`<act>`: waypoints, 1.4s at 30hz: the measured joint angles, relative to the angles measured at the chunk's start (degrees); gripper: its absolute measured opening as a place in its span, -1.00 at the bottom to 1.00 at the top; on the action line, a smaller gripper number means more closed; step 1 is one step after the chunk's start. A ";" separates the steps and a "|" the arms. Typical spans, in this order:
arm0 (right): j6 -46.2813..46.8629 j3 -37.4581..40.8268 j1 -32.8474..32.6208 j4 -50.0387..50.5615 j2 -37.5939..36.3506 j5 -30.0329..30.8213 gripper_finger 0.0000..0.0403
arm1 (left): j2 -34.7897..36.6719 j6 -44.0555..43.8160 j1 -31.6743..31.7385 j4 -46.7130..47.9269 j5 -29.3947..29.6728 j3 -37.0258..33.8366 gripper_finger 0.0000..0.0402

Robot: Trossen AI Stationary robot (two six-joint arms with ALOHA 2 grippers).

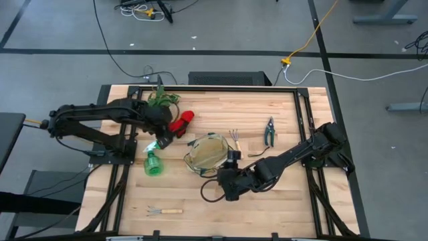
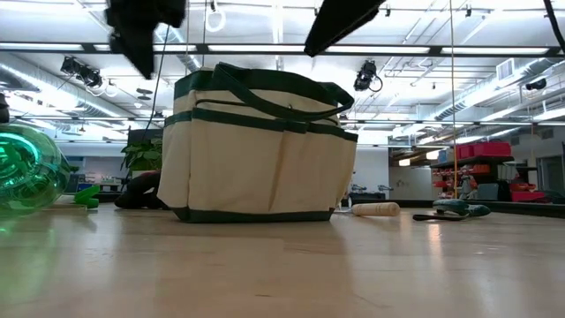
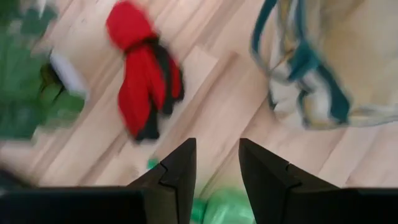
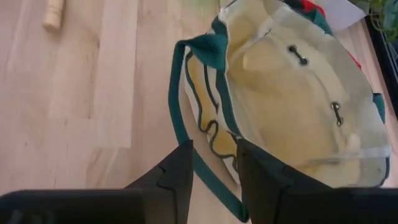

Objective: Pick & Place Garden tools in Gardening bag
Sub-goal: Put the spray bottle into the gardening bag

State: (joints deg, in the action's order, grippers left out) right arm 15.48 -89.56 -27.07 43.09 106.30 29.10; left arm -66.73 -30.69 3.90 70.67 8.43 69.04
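Note:
The beige gardening bag (image 1: pixel 208 152) with green trim stands open mid-table, and it also shows in the low view (image 2: pixel 265 150). The red gloves (image 1: pixel 180 122) lie on the table to its far left (image 3: pixel 140 74). The green spray bottle (image 1: pixel 154 163) lies on its side at the left. One hand fork (image 1: pixel 235 140) lies by the bag's right side, another (image 1: pixel 164 211) near the front edge. The pruning shears (image 1: pixel 269 130) lie at the right. My left gripper (image 3: pixel 217 155) is open and empty above the table between the bottle and the gloves. My right gripper (image 4: pixel 214 155) is open and empty above the bag's near right rim.
A leafy green plant bunch (image 1: pixel 162 100) lies at the far edge behind the gloves. The bag's green handle strap (image 4: pixel 186 93) hangs over its outer side below my right gripper. Bare wood shows at the table's front right (image 1: pixel 281 207).

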 joint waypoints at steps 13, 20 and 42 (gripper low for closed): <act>5.77 0.02 0.04 7.66 -0.03 0.01 -0.38 | 5.58 -10.93 0.00 8.91 2.16 -0.05 -0.36; 7.89 0.02 0.04 9.78 -0.07 0.03 -0.38 | 6.37 -17.95 0.00 11.42 -1.01 -0.10 -0.36; 11.29 0.02 0.04 15.12 -0.11 0.04 -0.38 | 6.35 -22.91 -6.14 2.04 -7.39 -8.53 -0.36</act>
State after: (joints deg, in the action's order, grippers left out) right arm 26.76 -89.54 -27.03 58.21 106.19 29.15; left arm -60.38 -53.61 -2.24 72.71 1.04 60.51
